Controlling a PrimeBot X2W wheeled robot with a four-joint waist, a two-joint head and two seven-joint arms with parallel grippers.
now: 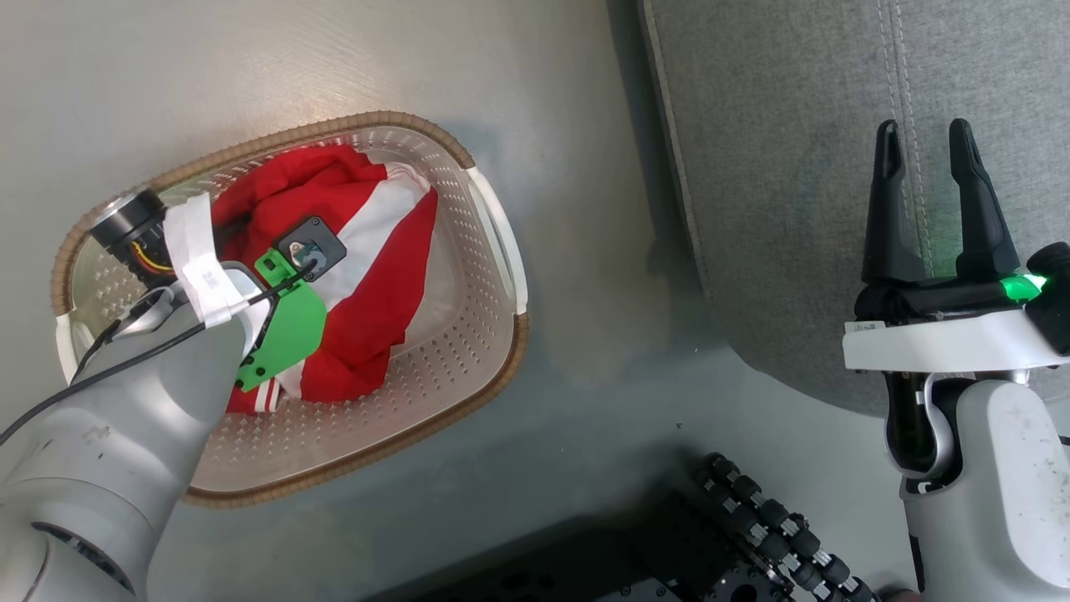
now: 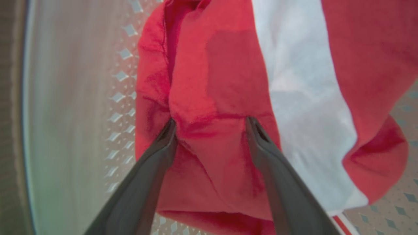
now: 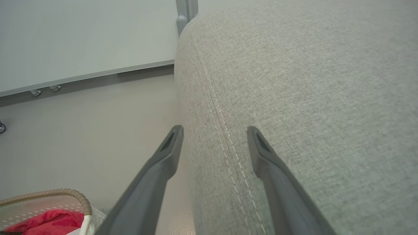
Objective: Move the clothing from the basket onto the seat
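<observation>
Grey floor (image 1: 585,385) w/ basket (image 1: 378,119) on it, seat (image 1: 794,209) nr.

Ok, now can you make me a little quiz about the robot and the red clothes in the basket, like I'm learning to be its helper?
1. Where does the red and white clothing lie?
2. True or false: the right gripper holds cloth above the grey seat.
3. The left gripper is: A) shut tight, B) open around the clothing, C) open over the floor.
Key: 1. In the cream perforated basket. 2. False: it is open and empty. 3. B.
</observation>
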